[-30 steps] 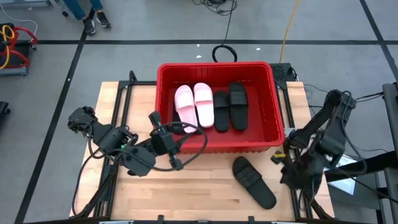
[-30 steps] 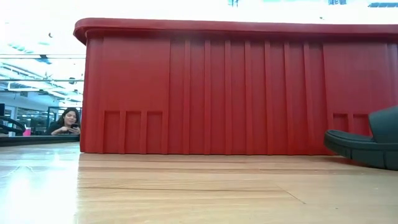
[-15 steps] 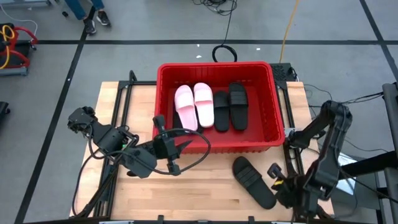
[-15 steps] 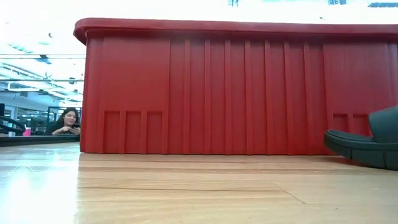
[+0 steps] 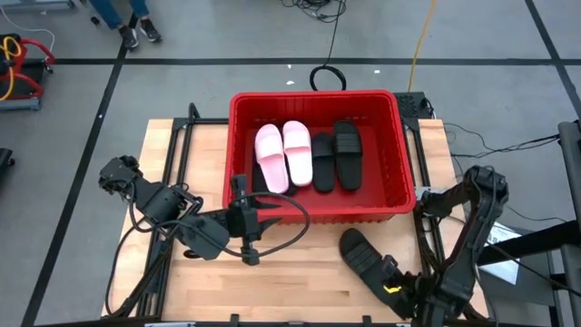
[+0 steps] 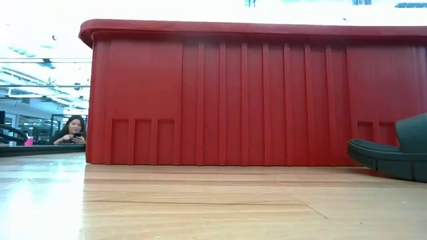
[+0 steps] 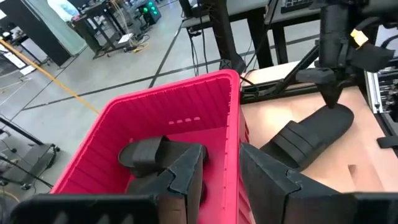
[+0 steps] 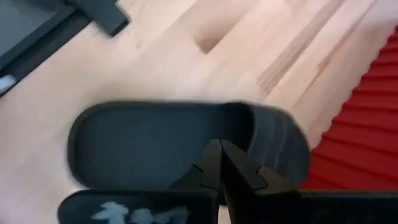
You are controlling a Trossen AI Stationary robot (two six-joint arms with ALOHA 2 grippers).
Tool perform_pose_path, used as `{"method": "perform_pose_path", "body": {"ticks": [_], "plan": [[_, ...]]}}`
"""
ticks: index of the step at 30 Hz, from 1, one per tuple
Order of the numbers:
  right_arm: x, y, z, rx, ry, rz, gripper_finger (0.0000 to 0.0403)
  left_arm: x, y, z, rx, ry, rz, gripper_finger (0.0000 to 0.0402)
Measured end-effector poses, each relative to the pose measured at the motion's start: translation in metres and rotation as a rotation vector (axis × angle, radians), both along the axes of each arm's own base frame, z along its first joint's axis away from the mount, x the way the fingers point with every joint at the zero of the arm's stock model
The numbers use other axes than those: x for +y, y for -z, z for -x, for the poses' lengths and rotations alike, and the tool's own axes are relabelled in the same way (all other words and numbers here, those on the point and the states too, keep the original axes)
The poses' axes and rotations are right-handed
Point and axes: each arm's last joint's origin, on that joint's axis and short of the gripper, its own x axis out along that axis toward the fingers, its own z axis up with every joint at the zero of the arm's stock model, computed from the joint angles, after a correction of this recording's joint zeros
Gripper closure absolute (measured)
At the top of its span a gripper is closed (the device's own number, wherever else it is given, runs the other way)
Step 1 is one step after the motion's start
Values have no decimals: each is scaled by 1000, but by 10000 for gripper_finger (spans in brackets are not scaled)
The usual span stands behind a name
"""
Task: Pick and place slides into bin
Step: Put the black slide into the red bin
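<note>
Nearby, black slide (image 5: 368, 263) outside bin (image 5: 399, 182).

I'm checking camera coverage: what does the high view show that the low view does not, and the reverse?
Only the high view looks into the large red plastic bin: two light pink slides and several black slides lie inside. It also shows both arms, the left gripper by the bin's near wall and the shut right gripper over the loose slide's heel.
Only the low view shows the face of a seated person in the room behind.
Both show the bin, the wooden table and the loose black slide.
</note>
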Motion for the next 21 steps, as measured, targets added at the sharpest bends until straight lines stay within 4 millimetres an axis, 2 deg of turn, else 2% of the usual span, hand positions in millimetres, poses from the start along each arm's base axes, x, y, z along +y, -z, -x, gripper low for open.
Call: {"method": "perform_pose_path", "body": {"ticks": [4, 11, 16, 21], "plan": [[2, 6, -6, -40, 16, 30, 382, 0, 0, 0, -2, -2, 7, 289], [3, 17, -15, -101, 38, 105, 317, 0, 0, 0, -4, -3, 11, 289], [3, 36, -23, -76, 56, 171, 281, 0, 0, 0, -7, -6, 20, 289], [-5, 53, -25, -52, 64, 230, 269, 0, 0, 0, -10, -11, 34, 289]]}}
